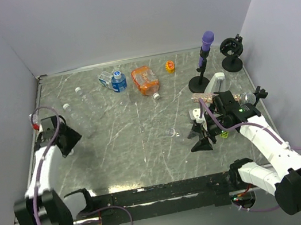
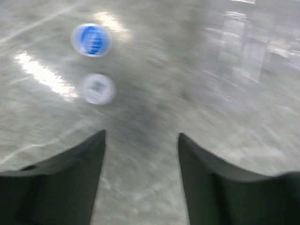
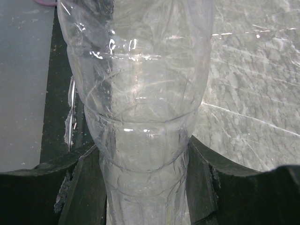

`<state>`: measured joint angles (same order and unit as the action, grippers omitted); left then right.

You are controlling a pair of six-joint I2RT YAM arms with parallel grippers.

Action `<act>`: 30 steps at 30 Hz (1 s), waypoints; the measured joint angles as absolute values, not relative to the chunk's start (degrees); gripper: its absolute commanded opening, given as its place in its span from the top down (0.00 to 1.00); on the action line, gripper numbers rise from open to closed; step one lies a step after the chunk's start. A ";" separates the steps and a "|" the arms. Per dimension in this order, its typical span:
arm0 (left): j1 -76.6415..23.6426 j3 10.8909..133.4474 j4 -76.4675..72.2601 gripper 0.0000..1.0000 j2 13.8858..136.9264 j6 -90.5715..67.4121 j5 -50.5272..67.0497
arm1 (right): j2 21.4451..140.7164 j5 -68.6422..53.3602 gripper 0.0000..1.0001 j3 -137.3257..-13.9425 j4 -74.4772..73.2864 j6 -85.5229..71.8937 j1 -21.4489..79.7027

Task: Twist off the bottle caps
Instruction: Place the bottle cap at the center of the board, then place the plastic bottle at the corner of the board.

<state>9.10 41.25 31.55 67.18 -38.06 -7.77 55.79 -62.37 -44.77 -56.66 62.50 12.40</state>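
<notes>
In the left wrist view a blue bottle cap [image 2: 91, 40] and a white bottle cap [image 2: 97, 89] lie loose on the marbled table, ahead and left of my left gripper [image 2: 140, 143]. Its jaws are open with only bare table between them. From above, the left gripper [image 1: 65, 140] hovers near the table's left edge. My right gripper [image 3: 143, 161] is shut on a clear colourless bottle [image 3: 140, 93], the fingers [image 3: 82, 187] pressed against both sides of its narrow waist. The top view has the right gripper [image 1: 204, 137] at the right of the middle. The held bottle's mouth is hidden.
At the back lie two clear bottles [image 1: 74, 101], a blue-labelled bottle [image 1: 116, 81], an orange bottle [image 1: 145, 80] and a yellow cap [image 1: 170, 66]. A purple-topped black stand [image 1: 206, 59] and a second black stand [image 1: 232, 54] are at the back right. Grey walls enclose the table.
</notes>
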 measured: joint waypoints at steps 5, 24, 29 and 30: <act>8.29 42.44 31.81 0.14 53.15 -34.28 9.06 | 55.79 -62.39 0.87 -44.77 -56.66 62.50 12.51; -52.21 38.98 -8.12 0.04 49.04 -24.91 25.17 | 58.17 -62.43 0.87 -44.77 -56.77 62.54 14.00; -55.61 42.28 -9.98 0.18 59.51 -21.37 19.92 | 58.30 -62.41 0.87 -44.77 -56.77 62.54 14.00; -55.68 42.54 -10.15 0.21 60.14 -21.08 19.33 | 58.30 -62.41 0.87 -44.77 -56.77 62.54 14.00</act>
<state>-55.68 42.54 -10.15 60.14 -21.08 19.33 58.30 -62.41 -44.77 -56.77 62.54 14.00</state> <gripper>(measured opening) 0.872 0.621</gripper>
